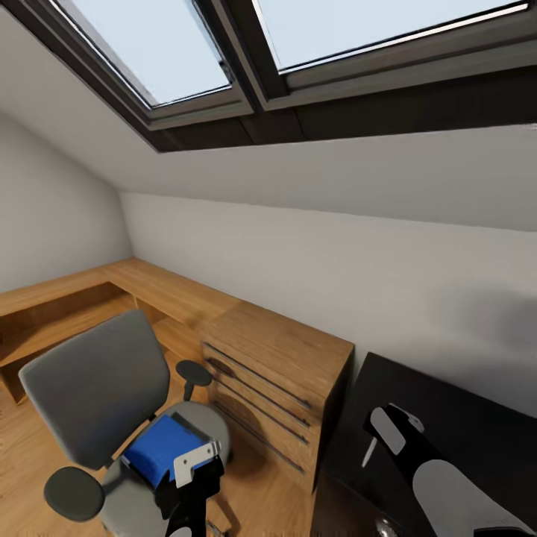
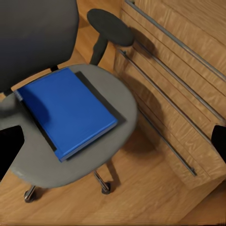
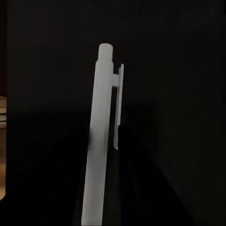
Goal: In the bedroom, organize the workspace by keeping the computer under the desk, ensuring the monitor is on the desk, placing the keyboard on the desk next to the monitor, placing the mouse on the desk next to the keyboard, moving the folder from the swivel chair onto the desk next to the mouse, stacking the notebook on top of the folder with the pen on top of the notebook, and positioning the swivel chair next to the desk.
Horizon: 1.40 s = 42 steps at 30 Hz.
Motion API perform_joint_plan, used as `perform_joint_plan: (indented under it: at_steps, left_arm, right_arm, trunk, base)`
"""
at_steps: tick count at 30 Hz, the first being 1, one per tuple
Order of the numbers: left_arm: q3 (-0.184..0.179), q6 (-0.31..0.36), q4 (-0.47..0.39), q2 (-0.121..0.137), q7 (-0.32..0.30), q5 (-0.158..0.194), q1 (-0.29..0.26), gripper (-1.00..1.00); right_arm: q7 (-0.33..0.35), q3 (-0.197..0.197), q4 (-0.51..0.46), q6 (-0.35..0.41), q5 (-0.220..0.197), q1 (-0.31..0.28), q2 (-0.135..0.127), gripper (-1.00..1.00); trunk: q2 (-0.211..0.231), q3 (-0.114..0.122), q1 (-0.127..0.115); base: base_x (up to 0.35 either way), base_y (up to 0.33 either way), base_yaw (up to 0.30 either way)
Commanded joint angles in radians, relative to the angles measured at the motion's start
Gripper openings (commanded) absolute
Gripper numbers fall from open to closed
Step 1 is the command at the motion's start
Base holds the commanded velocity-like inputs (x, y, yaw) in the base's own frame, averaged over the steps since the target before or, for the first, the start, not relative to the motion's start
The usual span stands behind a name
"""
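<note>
Folder (image 2: 68, 108), plain blue, unlabelled

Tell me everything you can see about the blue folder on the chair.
The folder is a flat, closed, bright blue rectangle with a plain cover and a darker edge along its sides. It lies flat on the grey seat of the chair, turned at an angle, one end near the backrest. Only the seat touches it. The left gripper hovers above it, apart from it.
</note>
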Motion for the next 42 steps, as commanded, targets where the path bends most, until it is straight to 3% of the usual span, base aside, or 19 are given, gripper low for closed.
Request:
perform_joint_plan:
  at_steps: [1,16,32,42]
  left_arm:
    - [-0.002,0.009,-0.002,0.001,0.007,0.002,-0.001,1.00]
    - [-0.008,0.009,-0.002,0.001,0.007,0.002,-0.001,1.00]
    - [-0.009,0.008,-0.002,0.000,0.007,0.002,-0.001,1.00]
    - [-0.010,0.009,-0.002,0.000,0.007,0.002,-0.001,1.00]
  right_arm:
    - [-0.008,0.006,-0.001,0.006,-0.002,-0.001,0.002,-1.00]
    - [-0.010,0.006,0.008,0.001,0.033,-0.001,0.009,-1.00]
    - [-0.010,0.006,0.032,-0.085,0.080,-0.001,0.018,-1.00]
    - [-0.010,0.006,0.033,-0.100,0.084,-0.001,0.022,-1.00]
  trunk:
    - [-0.009,-0.005,0.004]
    - [-0.114,-0.052,0.061]
    - [-0.226,-0.102,0.123]
    - [-0.296,-0.134,0.161]
  base:
    - [-0.291,0.000,0.000]
    - [-0.101,0.000,0.000]
    - [0.000,0.000,0.000]
    - [0.000,0.000,0.000]
